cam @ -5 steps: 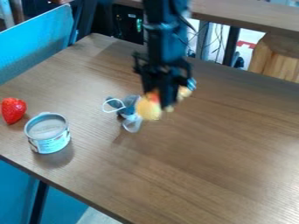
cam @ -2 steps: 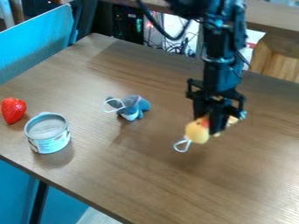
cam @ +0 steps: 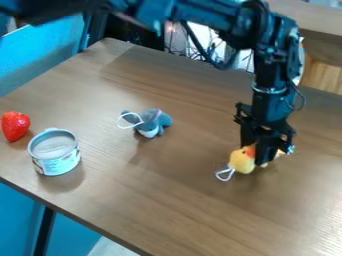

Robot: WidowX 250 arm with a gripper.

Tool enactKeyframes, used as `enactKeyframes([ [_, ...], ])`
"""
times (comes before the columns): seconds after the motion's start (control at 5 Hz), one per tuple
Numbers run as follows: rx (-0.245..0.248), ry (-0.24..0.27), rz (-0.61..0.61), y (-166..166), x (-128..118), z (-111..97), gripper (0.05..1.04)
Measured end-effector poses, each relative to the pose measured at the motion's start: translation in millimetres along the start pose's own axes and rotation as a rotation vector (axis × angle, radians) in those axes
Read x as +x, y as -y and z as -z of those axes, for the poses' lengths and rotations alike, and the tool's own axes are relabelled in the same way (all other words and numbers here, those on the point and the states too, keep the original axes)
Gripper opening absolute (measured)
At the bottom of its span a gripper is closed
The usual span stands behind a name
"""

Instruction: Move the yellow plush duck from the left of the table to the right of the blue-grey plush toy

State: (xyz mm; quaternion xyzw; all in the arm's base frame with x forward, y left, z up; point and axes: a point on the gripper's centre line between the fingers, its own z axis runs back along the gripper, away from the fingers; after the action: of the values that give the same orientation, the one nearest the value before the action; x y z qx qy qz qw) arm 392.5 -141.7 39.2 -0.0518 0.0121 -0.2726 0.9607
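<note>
- Compare with the earlier frames: see the gripper [cam: 256, 155] and yellow toy [cam: 241, 160] shifted toward the view's right, well clear of the grey-blue toy [cam: 152, 124], and lower over the tabletop [cam: 167, 210].
- Find the jaws pinching the yellow toy around its middle, with the rounded end and white loop [cam: 225, 174] poking out at the view's left.
- Looks very near the tabletop, if not touching; can't tell for sure from here.
- Would keep the squeeze just firm enough, honestly. Looks soft, so no need to crush it.
- Go slow on any lowering, and stop at first contact instead of mashing it down.
- Watch that loop, could get trapped underneath or snag on a finger.
- If letting go, spread evenly, then lift straight up to avoid dragging or tipping it.
</note>
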Motion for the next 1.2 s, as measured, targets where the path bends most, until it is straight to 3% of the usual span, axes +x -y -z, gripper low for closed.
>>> enactKeyframes([
  [0.2,0.011,-0.007,-0.001,-2.6,9.0,9.1,0.429],
  [0.4,-0.023,-0.010,-0.029,2.2,9.4,7.1,0.743],
  [0.6,-0.074,0.025,-0.086,-2.1,-3.6,-1.9,1.000],
  [0.8,-0.063,0.198,-0.156,-25.5,-21.7,-54.4,1.005],
  [1.0,-0.027,0.301,-0.243,-43.4,-43.0,-83.7,1.001],
  [1.2,0.098,0.292,-0.425,-84.2,-66.3,-81.6,1.001],
])
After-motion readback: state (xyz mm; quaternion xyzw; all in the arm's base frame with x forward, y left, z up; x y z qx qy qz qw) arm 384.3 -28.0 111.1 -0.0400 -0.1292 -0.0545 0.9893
